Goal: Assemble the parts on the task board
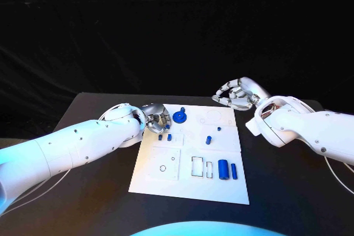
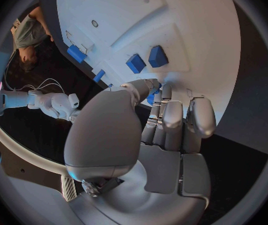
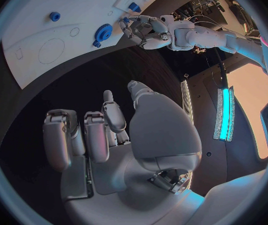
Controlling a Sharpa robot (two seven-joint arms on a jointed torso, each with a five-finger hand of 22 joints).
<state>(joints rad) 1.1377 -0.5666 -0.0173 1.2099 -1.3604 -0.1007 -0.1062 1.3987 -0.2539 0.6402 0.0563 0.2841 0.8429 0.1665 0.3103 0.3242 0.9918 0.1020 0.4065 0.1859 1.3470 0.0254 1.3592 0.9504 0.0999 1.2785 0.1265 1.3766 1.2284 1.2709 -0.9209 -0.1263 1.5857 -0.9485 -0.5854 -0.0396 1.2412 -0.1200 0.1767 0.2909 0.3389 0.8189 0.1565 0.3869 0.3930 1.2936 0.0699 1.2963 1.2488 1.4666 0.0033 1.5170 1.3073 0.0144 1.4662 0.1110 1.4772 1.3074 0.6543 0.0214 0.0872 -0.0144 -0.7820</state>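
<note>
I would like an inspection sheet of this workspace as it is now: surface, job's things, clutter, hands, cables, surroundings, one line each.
Surface: black table, with the white task board lying in its middle.
Job's things: a blue gear at the board's far end; small blue parts mid-board; two blue cylinders near the close edge.
Clutter: nothing seen.
Hands: left hand over the board's far left corner, beside the gear, fingers curled; whether it touches a part cannot be told. Right hand off the board's far right corner, fingers curled, holding nothing.
Cables: a thin white cable loops below the left forearm.
Surroundings: dark backdrop behind the table.
</note>
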